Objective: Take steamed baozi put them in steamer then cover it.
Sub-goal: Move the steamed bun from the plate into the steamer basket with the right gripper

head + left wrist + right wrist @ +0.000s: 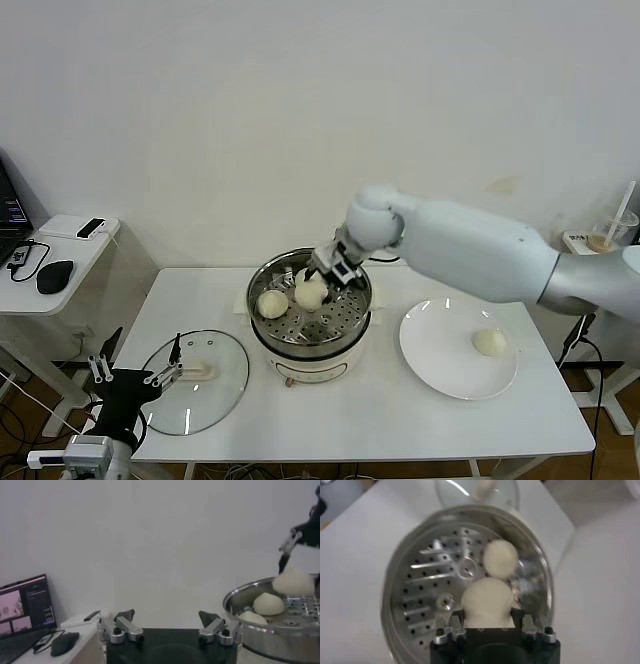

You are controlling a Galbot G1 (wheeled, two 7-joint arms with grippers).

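Observation:
The steamer stands mid-table, a shiny steel pot with a perforated tray. My right gripper hangs just over its tray, shut on a cream-white baozi that shows between the fingers in the right wrist view. Another baozi lies on the tray's left side. The left wrist view shows two baozi lying inside. One baozi rests on the white plate. The glass cover lies flat at the table's front left. My left gripper waits open beside it.
A low side table at the far left carries a laptop and a black mouse. A cup with a straw stands off the table's back right corner. The white wall runs close behind the table.

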